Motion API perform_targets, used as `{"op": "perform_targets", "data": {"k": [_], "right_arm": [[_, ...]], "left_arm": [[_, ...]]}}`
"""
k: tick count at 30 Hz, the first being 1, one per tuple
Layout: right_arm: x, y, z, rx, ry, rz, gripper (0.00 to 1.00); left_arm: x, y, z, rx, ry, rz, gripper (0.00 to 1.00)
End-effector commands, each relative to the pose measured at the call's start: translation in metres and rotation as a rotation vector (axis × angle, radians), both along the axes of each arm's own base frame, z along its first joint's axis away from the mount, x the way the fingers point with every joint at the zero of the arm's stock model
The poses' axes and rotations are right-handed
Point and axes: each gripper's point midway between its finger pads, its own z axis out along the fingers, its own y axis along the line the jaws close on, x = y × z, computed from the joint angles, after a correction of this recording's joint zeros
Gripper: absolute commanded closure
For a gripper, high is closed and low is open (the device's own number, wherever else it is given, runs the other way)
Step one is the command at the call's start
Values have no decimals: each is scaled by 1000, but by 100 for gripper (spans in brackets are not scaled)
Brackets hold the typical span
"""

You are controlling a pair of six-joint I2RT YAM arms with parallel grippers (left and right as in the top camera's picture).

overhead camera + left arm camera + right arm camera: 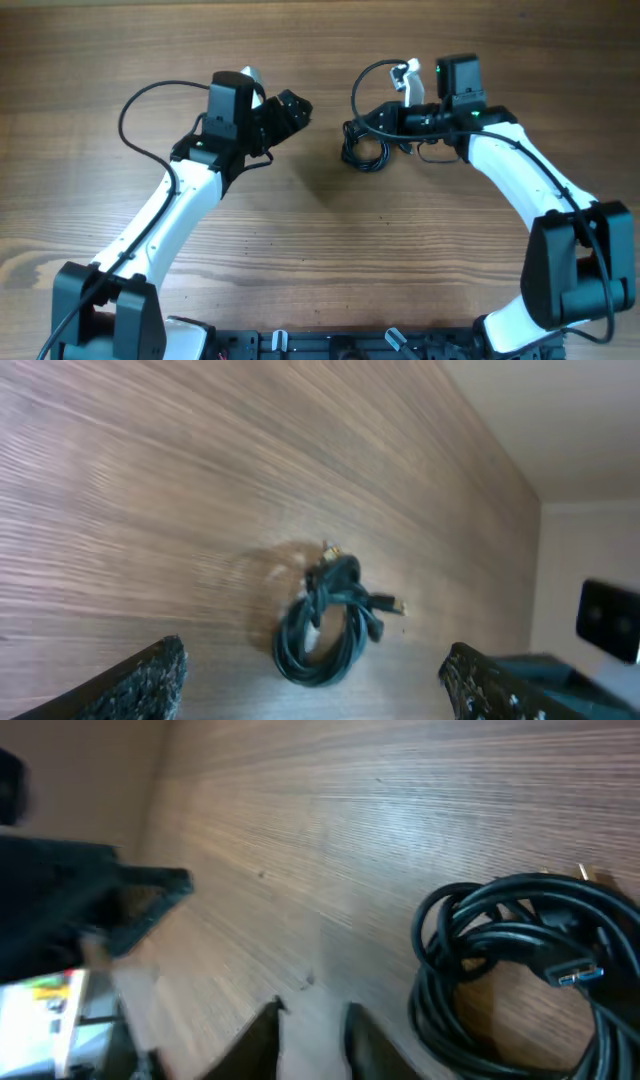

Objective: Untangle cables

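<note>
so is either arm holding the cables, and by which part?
Nothing held. The cables lie coiled on the table beside the right gripper, nothing between its fingers; the left gripper is open, short of them.

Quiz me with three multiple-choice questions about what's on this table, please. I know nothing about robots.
1. Where is the coil of cables?
A. Lying on the wooden table.
B. Pinched in a gripper.
C. Dangling off the table's edge.

2. What colour are the cords in it?
A. White.
B. Red.
C. Black.

3. How is the left gripper?
A. Shut on a cable.
B. Wide open, empty.
C. Shut, empty.

Answers:
1 A: the coil rests on the wood with nothing gripping it.
2 C: every cord is black.
3 B: the left wrist view shows its fingers far apart, holding nothing.
</note>
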Motion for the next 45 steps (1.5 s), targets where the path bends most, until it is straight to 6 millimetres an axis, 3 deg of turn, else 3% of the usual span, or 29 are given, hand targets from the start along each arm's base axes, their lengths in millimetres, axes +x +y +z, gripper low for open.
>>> {"op": "perform_targets", "data": {"k": [1,5,9,21,30,41,45], "right_arm": [[7,3,-29,-162,31,-112,68],[14,6,-45,-271,39,-241,65],[17,11,-62,-327,77,-359,62],[24,14,-94,-317,145,-422,60],[30,18,-113,-278,194,-472,67],[16,36,-153,-242,323,-459,70],[13,39,-157,-249,328,-451,71]], "left_arm": [[17,45,0,16,1,153,14],[20,78,-6,17,39,237,13],[10,91,-18,33,109,266,12],[4,91,-22,39,137,265,11],[4,91,-23,40,141,264,10],[2,91,-25,42,151,264,10],[2,91,-25,42,151,264,10]]}}
